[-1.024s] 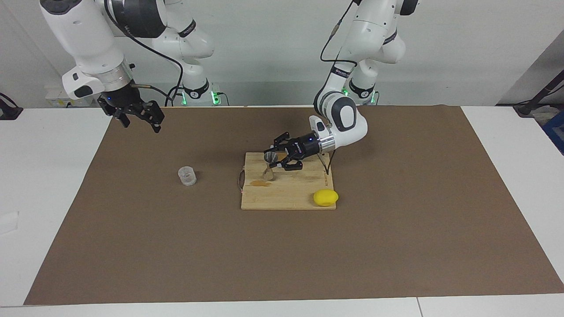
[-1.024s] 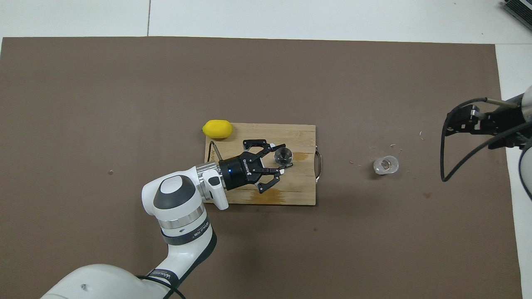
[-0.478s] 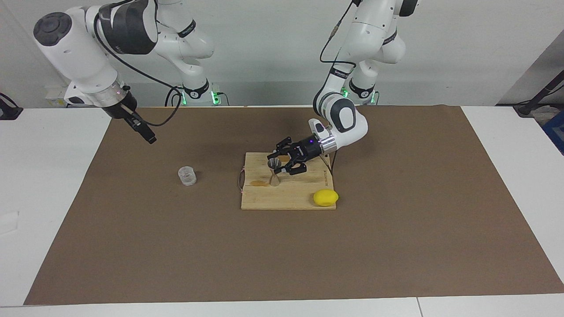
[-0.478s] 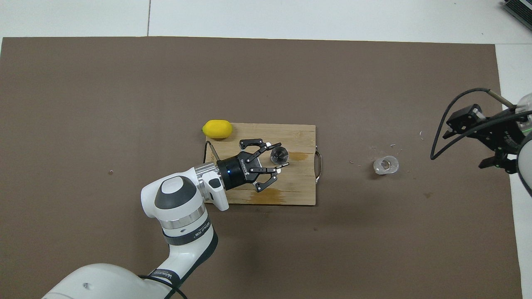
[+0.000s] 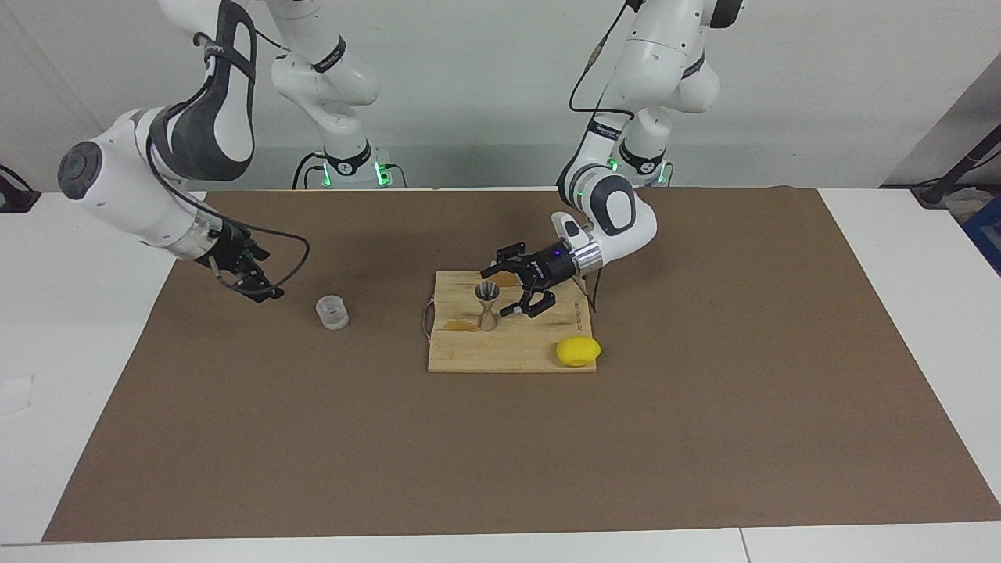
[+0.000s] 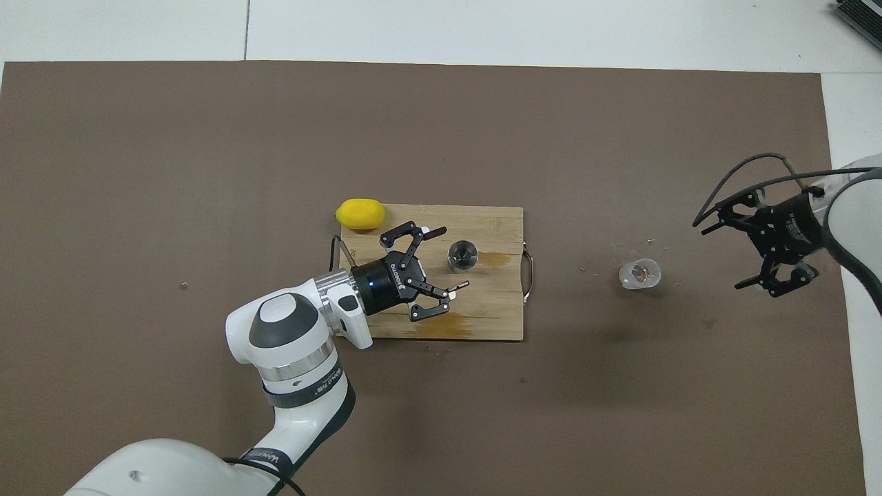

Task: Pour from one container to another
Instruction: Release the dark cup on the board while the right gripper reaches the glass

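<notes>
1. Right arm (image 6: 851,207) — in the overhead view the picture's edge cuts it off just past the wrist; its base and elbow are out of that shot.
2. Left arm (image 6: 282,344) — overhead, its shoulder runs off the bottom edge; in the facing view its upper links are clipped by the top edge.
3. Clear cup (image 5: 332,312) — too small to tell whether anything is inside it.
4. Jigger (image 5: 487,306) — its bowl looks dark from above; contents can't be read.
5. Right gripper (image 5: 258,288) — edge-on in the facing view, so its fingers overlap there.
</notes>
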Controlling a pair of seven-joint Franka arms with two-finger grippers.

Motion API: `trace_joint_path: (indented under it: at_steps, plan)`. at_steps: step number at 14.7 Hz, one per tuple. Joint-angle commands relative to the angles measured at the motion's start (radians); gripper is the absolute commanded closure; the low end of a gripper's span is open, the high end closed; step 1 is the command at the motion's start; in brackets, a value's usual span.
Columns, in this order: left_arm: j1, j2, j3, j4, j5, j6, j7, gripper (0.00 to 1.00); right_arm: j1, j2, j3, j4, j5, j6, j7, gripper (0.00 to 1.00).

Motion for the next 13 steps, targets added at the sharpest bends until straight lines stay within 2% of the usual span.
trace_joint_path:
  at_steps: [1, 3, 7, 9, 13]
  plan:
    - [0.035, -0.102, 0.001, -0.125, 0.015, -0.025, -0.007, 0.00, -0.024, 0.002, 0.010, -0.079, 0.072, 0.095, 0.026, 0.02]
    - [0.084, -0.141, 0.001, -0.177, 0.105, -0.039, -0.007, 0.00, -0.026, 0.008, 0.010, -0.139, 0.113, 0.181, 0.026, 0.01]
    - [0.238, -0.188, 0.004, -0.247, 0.343, -0.132, -0.008, 0.00, -0.030, 0.041, 0.010, -0.156, 0.197, 0.254, 0.044, 0.00]
    - [0.323, -0.191, 0.006, -0.248, 0.473, -0.172, -0.010, 0.00, -0.029, 0.056, 0.010, -0.170, 0.208, 0.283, 0.046, 0.00]
    - [0.526, -0.176, 0.009, -0.186, 0.832, -0.252, -0.103, 0.00, -0.027, 0.077, 0.011, -0.207, 0.231, 0.306, 0.018, 0.01]
